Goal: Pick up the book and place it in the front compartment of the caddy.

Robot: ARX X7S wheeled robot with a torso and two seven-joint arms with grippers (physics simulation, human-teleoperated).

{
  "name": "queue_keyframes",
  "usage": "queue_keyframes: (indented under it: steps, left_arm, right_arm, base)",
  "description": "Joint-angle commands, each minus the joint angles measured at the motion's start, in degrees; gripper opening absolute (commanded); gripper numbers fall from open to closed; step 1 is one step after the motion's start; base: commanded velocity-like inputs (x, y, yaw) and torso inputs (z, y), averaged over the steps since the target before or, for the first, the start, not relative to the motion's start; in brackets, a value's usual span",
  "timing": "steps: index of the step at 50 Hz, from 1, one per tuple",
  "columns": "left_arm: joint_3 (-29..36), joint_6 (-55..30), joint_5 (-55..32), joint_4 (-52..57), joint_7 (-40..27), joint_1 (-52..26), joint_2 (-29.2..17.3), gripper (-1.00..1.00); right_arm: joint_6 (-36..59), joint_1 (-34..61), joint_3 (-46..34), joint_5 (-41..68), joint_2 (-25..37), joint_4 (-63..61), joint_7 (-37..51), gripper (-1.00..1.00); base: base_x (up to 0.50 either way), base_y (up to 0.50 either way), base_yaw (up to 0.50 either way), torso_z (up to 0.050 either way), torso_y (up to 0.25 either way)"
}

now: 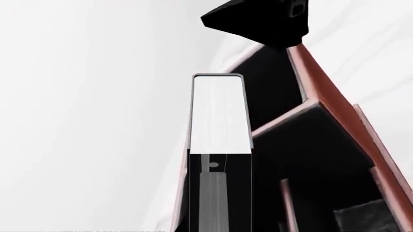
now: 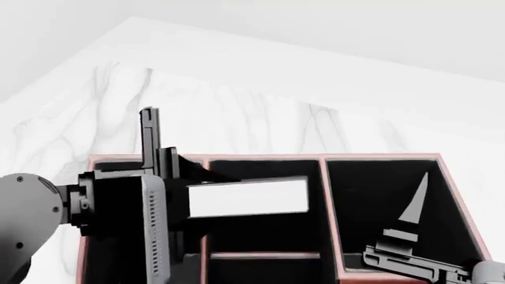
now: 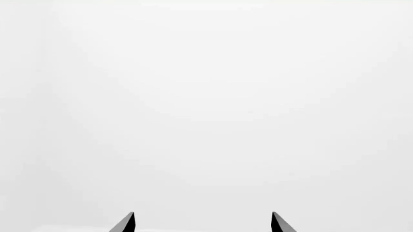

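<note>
My left gripper [image 2: 185, 198] is shut on the book [image 2: 248, 198], whose white page edges face up in the head view. It holds the book on edge over the middle column of the reddish-brown caddy [image 2: 325, 207], above the front compartment [image 2: 268, 236]. A low cross divider [image 2: 264, 255] bounds that cell on the near side. In the left wrist view the book's page edge [image 1: 218, 113] stands beside the caddy's black-lined cells [image 1: 322, 159]. My right gripper [image 2: 410, 228] is over the caddy's right column, open and empty [image 3: 203, 223].
The caddy stands on a white marble-look table [image 2: 236, 112] with a plain white wall behind. A black angular shape [image 1: 258, 21] shows beyond the book in the left wrist view. The right wrist view shows only blank white beyond its fingertips [image 3: 127, 223].
</note>
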Motion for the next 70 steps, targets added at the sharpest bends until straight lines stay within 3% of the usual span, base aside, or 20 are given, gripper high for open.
queue_keyframes:
  steps: [1, 22, 40, 41, 58, 62, 66, 70]
  left_arm:
    - [-0.3, 1.6, -2.3, -7.9, 1.4, -2.9, 3.1, -1.00]
    - [0.5, -10.2, -10.6, -11.7, 8.2, -5.2, 6.3, -1.00]
    - [0.3, -5.3, -9.7, -24.3, 8.8, -7.3, 10.7, -1.00]
    - [0.3, -5.2, -9.6, -24.5, 8.7, -7.3, 10.8, 1.00]
    - [1.6, -1.1, -6.7, -30.4, 6.8, -6.6, 11.9, 1.00]
    - [0.9, -2.2, -7.6, -26.4, 5.7, -5.6, 10.6, 1.00]
    - [-3.5, -1.8, -10.5, -18.5, -1.1, -1.1, 8.9, 1.00]
    - [-6.1, -0.2, -11.5, -4.7, -8.1, 7.2, 4.2, 1.00]
  right_arm:
    - [-0.4, -0.3, 0.2, 0.3, 0.2, -0.1, 0.1, 1.00]
    - [-0.3, -0.3, 1.0, 2.0, 0.7, -0.5, 0.1, 1.00]
    - [-0.6, -0.6, 0.8, 2.5, 1.0, -0.6, -0.2, 1.00]
    - [-0.7, -0.6, 0.8, 2.5, 1.0, -0.6, -0.2, 1.00]
    - [-0.1, -0.4, 0.3, 2.6, 1.4, -1.2, 0.0, 1.00]
    - [-0.2, -0.5, 0.1, 2.5, 1.5, -1.2, 0.0, 1.00]
    - [0.0, -0.7, 0.4, 2.7, 1.7, -2.0, 0.3, 1.00]
    - [-2.2, -1.4, 0.4, 1.1, 1.0, -1.5, 0.8, 1.00]
  base:
    - [0.00, 0.00, 0.00, 0.000, 0.000]
    - [0.00, 0.00, 0.00, 0.000, 0.001]
    - [0.00, 0.00, 0.00, 0.001, 0.001]
    - [0.00, 0.00, 0.00, 0.000, 0.000]
    - [0.00, 0.00, 0.00, 0.000, 0.000]
    - [0.00, 0.00, 0.00, 0.000, 0.000]
    - [0.00, 0.00, 0.00, 0.000, 0.000]
    - [0.00, 0.00, 0.00, 0.000, 0.000]
